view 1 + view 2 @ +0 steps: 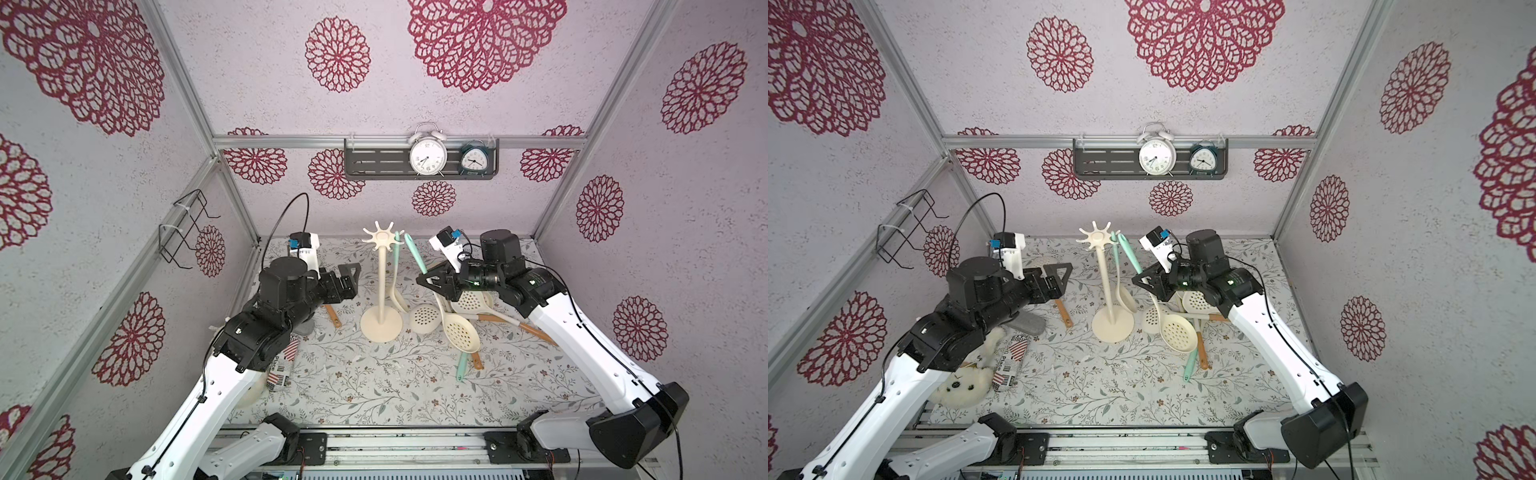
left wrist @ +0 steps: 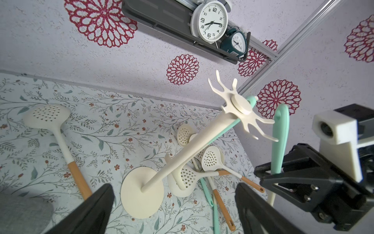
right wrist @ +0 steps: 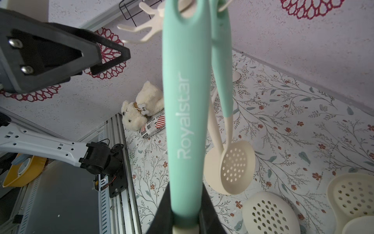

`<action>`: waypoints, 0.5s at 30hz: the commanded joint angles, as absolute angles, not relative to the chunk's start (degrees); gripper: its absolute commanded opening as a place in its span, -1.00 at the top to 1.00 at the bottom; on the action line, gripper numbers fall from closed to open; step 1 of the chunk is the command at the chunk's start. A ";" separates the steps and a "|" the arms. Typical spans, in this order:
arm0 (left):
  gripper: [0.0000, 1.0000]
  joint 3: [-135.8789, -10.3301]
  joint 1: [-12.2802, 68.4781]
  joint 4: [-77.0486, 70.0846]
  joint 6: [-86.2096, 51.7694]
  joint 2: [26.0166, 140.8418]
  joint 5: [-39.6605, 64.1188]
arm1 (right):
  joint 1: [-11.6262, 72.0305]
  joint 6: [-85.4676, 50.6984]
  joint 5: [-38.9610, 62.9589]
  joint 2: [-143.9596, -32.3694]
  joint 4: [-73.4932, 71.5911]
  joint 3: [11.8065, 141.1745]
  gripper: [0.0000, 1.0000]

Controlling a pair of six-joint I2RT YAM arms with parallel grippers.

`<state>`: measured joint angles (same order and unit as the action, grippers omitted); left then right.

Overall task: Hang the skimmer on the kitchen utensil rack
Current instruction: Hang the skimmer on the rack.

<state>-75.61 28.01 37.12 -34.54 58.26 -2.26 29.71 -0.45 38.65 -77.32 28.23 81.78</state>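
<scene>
The kitchen utensil rack is a cream stand with a round base, a thin pole and a star crown, standing mid-table in both top views. One mint-handled skimmer hangs from a crown hook. My right gripper is shut on the mint handle of a second skimmer. That handle is held upright, its holed tip just right of the crown. My left gripper is open and empty, left of the pole.
Several more skimmers lie piled right of the rack base. An orange-handled one lies to the left. A grey shelf with two clocks is on the back wall. A black wire rack, a plush bear and a packet are at the left.
</scene>
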 commanded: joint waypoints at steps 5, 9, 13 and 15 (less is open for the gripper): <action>-0.94 -83.36 26.02 39.18 -35.16 61.95 9.78 | 29.57 1.84 42.80 -78.22 29.09 84.12 1.00; -0.95 -83.86 25.92 37.15 -35.05 63.07 12.02 | 29.62 2.20 42.96 -78.07 28.45 83.78 1.00; -1.00 -84.33 25.79 36.54 -34.76 64.48 13.03 | 29.68 2.33 43.75 -77.61 27.42 83.33 1.00; -0.94 -84.28 25.78 35.98 -34.80 65.19 14.14 | 29.62 2.08 43.53 -76.81 26.15 82.52 1.00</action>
<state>-83.33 26.30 37.80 -35.27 64.45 11.73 29.63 0.62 41.23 -78.32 28.91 81.93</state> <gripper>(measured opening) 0.978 0.159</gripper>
